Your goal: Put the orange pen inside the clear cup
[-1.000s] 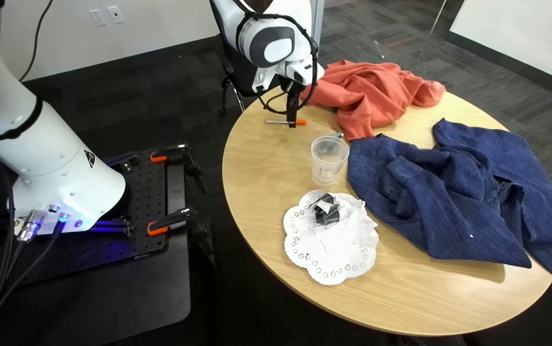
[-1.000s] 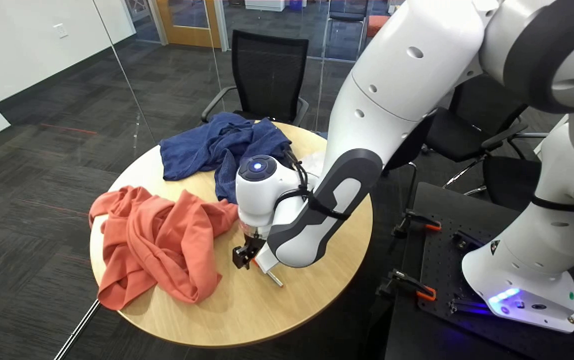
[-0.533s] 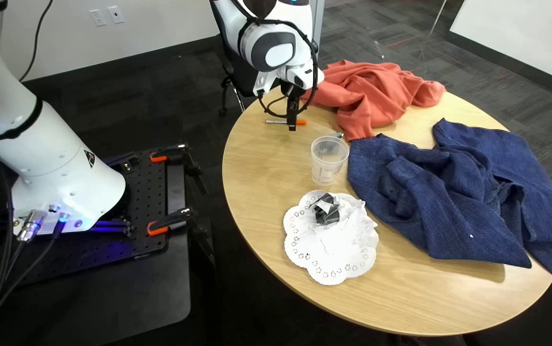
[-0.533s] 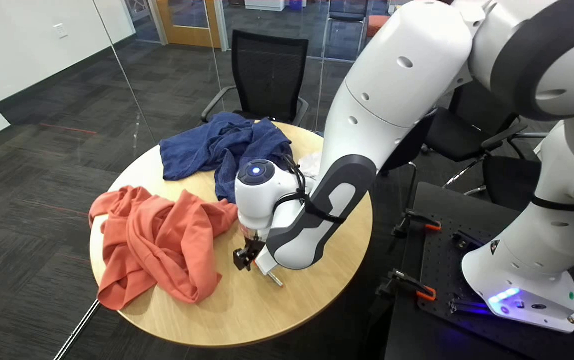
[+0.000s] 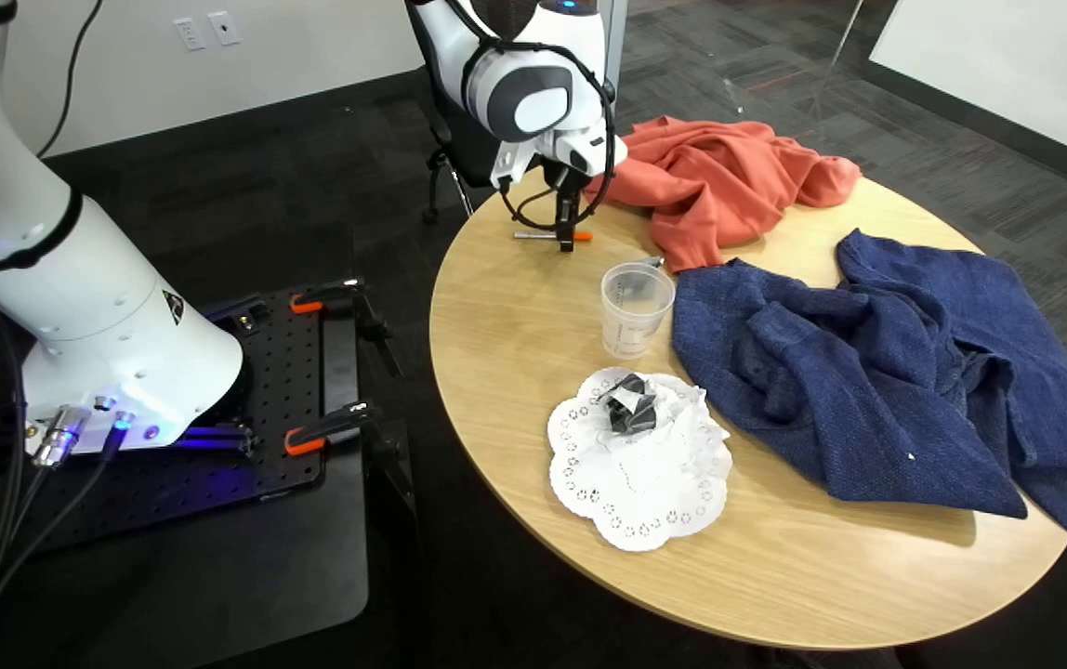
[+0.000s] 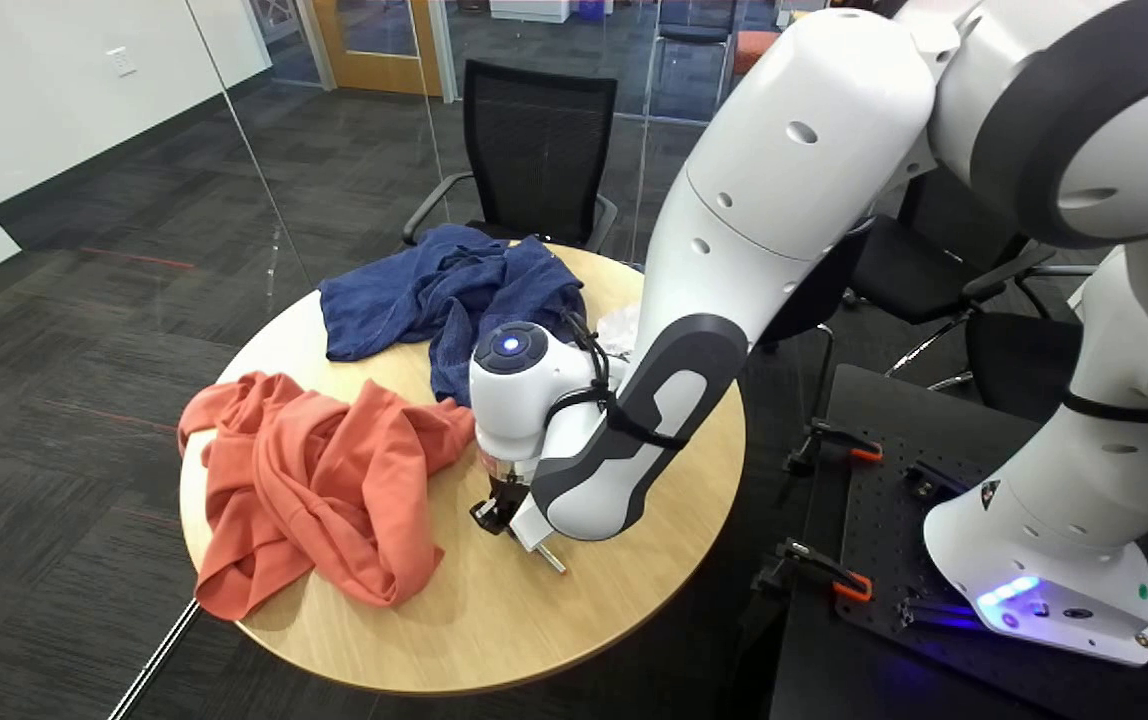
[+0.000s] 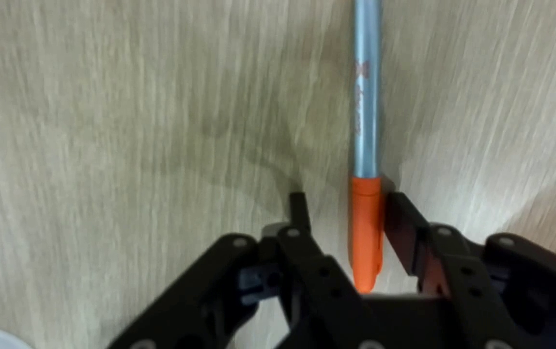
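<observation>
The orange pen (image 7: 366, 228), with its orange cap and silver-grey barrel, lies flat on the table. My gripper (image 7: 347, 206) straddles the cap end in the wrist view, jaws partly drawn in but still apart. The right finger (image 7: 406, 232) is against or very close to the cap, while a gap of bare wood separates the left finger from it. In an exterior view the gripper (image 5: 567, 245) is down at table height over the pen (image 5: 533, 236). The clear cup (image 5: 634, 321) stands upright nearby; the arm hides it in an exterior view.
An orange-red cloth (image 5: 701, 186) lies close beside the gripper. A blue cloth (image 5: 868, 381) borders the cup. A small grey object (image 5: 653, 262) shows behind the cup. A white doily (image 5: 640, 520) holds a crumpled dark wrapper (image 5: 631, 405). The round table (image 5: 496, 372) ends near the pen.
My gripper's jaws have drawn closer together around the pen's cap. The arm has settled slightly, shifting a little over the same spot. The pen and cup have stayed in place.
</observation>
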You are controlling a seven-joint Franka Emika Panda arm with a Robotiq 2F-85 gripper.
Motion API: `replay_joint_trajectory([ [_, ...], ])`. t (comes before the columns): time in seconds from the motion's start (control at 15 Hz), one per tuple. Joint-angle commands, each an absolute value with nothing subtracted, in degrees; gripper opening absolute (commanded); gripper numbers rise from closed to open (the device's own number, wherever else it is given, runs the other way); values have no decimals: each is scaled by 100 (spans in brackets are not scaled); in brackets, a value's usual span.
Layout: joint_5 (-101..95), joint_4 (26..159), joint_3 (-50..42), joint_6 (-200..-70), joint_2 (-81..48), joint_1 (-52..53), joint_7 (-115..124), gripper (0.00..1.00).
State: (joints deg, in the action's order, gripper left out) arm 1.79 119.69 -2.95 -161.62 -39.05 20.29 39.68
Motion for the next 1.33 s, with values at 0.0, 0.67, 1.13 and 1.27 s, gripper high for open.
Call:
replay_joint_trajectory([
  [0.0,290,11875,-340,-16065,-3934,2047,3881,14],
  [0.67,474,12443,-227,-16134,-2967,1998,3863,4],
  [1.13,-50,13049,-731,-16148,-1623,2173,4327,4],
  [1.27,-427,13178,-930,-16179,-1334,2180,4597,4],
])
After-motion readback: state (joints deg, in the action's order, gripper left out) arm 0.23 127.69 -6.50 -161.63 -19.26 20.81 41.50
